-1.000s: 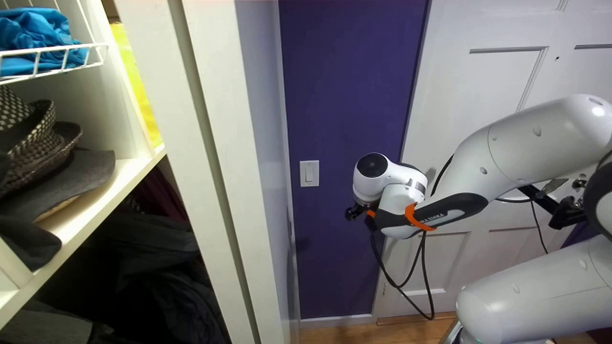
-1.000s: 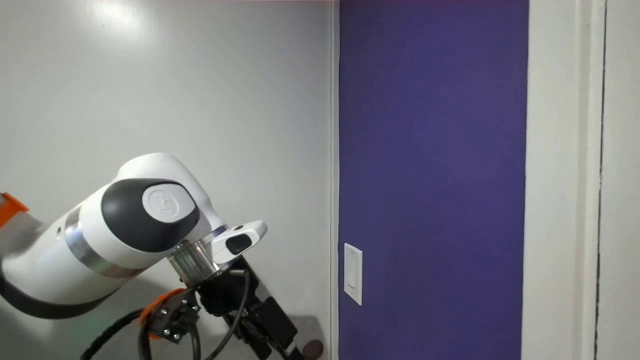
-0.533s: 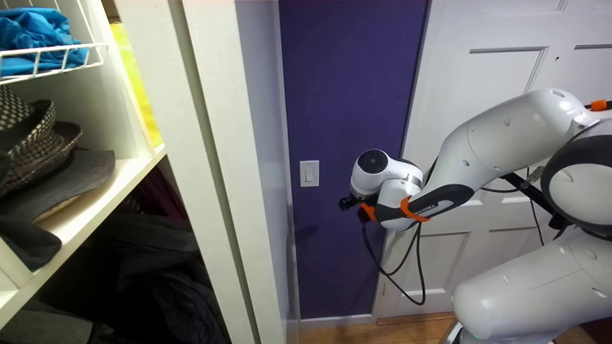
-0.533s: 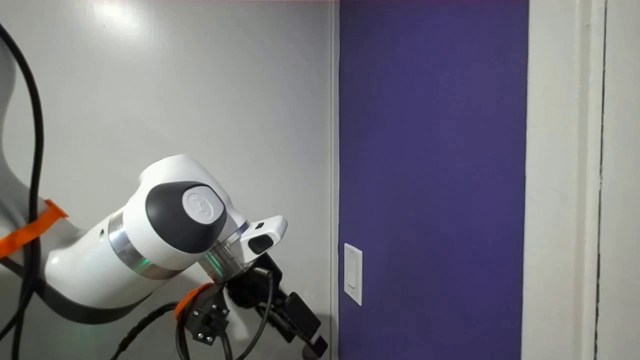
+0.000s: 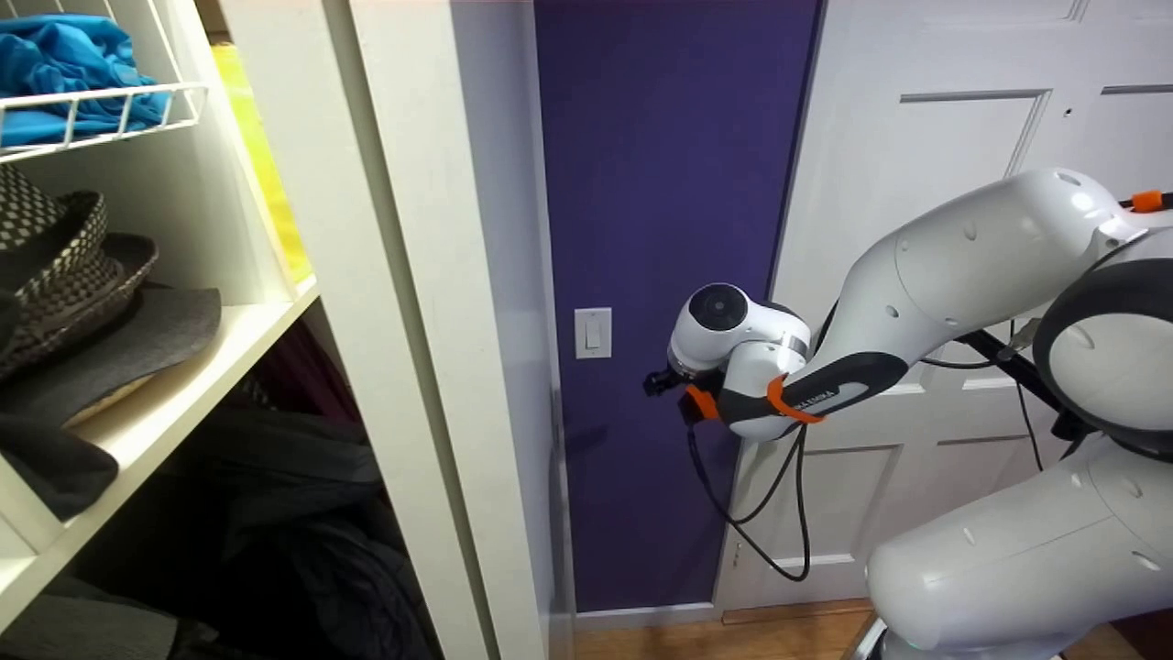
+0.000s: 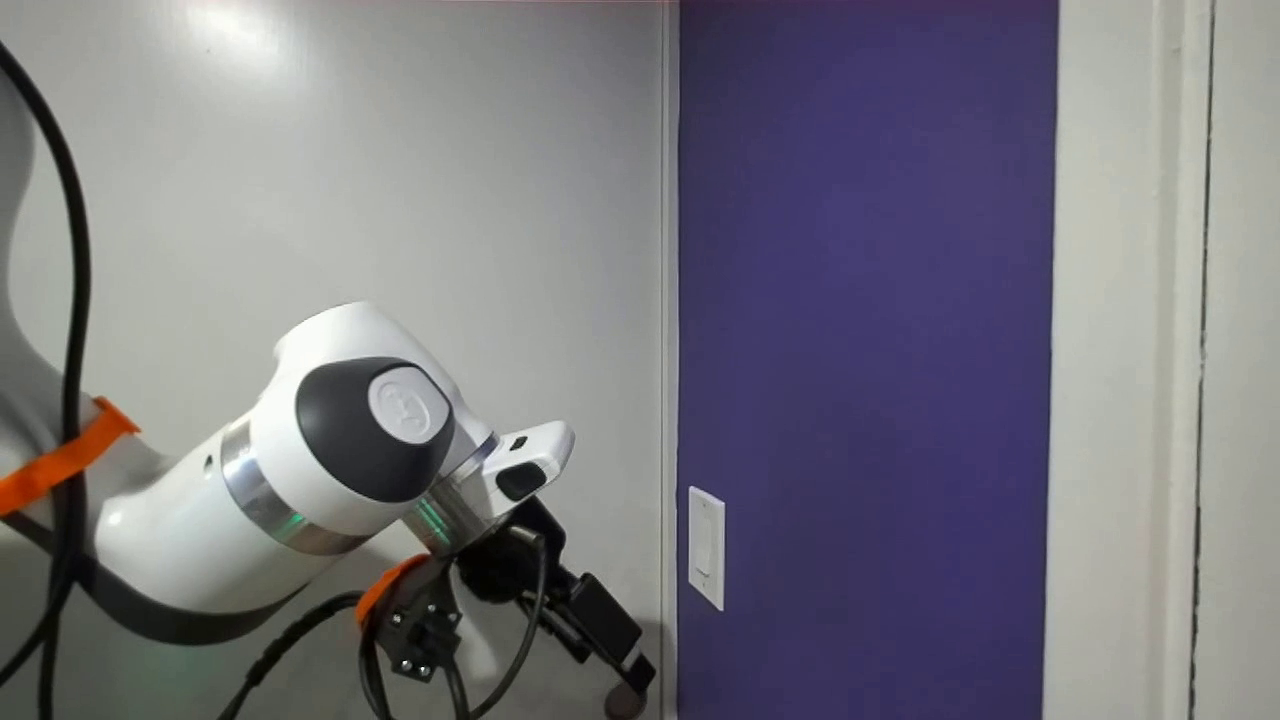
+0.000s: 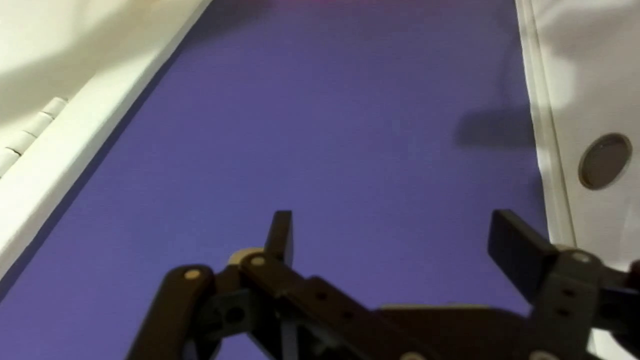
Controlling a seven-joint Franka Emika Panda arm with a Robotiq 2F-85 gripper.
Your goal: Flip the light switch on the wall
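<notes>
In the wrist view we saw the purple wall (image 7: pixel 325 140) across the middle, with a white frame (image 7: pixel 85 120) slanting along the left and a pale panel (image 7: pixel 595 90) bearing a dark round disc (image 7: pixel 605 161) at the right. The claw (image 7: pixel 392 220) showed at the bottom edge; its fingers (image 7: pixel 280 237) were spread wide, and the wall was visible between them.

In an exterior view we found the light switch (image 5: pixel 593 333) on the wall, close to the strip's left edge in the picture. It stood upright, its long axis vertical, its face pointing straight out from the wall. The arm (image 5: pixel 962 257) stretched from the right across a white paneled door (image 5: pixel 953 137), and the claw at its end was lower than the light switch and to its right, apart from it.

In an exterior view we caught the light switch (image 6: pixel 706 548) at a slant, its long side running up and down. The rocker (image 6: pixel 704 540) shared that vertical axis; we could not tell which end of it was pressed in. The claw angled down toward the lower right of the picture, in front of the pale panel, its tip left of the light switch and below it.
</notes>
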